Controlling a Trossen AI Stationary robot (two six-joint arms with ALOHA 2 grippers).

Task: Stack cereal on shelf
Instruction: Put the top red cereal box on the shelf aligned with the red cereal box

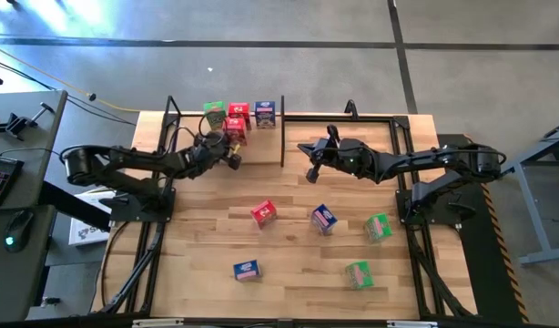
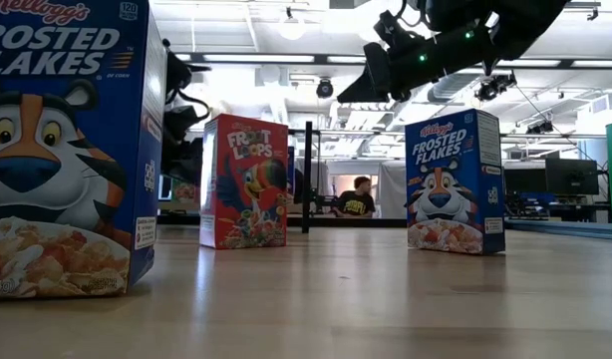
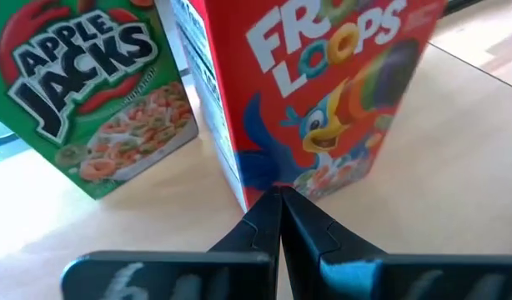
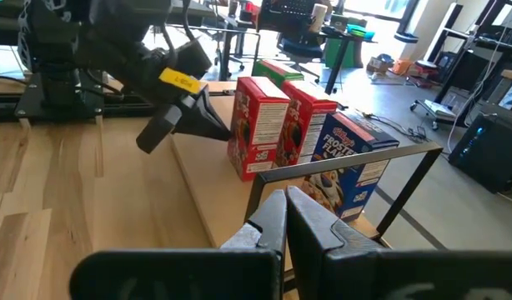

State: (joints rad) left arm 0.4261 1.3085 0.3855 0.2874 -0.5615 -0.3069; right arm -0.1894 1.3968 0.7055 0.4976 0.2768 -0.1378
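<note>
The light-wood shelf [image 1: 352, 137] lies along the table's far side, with a black divider [image 1: 282, 137]. On it, left of the divider, stand a green box [image 1: 214, 111], a red box [image 1: 238, 111], a blue box [image 1: 265, 113] and, nearer, a second red Froot Loops box [image 1: 236, 129]. My left gripper [image 3: 278, 198] is shut, its tips at that nearer red box [image 3: 323, 100], beside the green Apple Jacks box [image 3: 89, 92]. My right gripper [image 1: 313, 171] is shut and hovers right of the divider, touching nothing. Several more boxes stand on the table. My left gripper has its shut fingertips [image 4: 213, 125] against the nearer red box at its lower corner edge [image 3: 264, 179], held by neither finger. The fingers come slanting from the table's left and near side. The box stands upright on the shelf plank.
On the tabletop stand a red box [image 1: 263, 212], a blue box [image 1: 324, 219], a green box [image 1: 378, 227], another blue box [image 1: 247, 270] and another green box [image 1: 358, 274]. Black frame posts [image 1: 170, 109] rise at the shelf's corners. A person [image 2: 358, 197] sits far behind the table.
</note>
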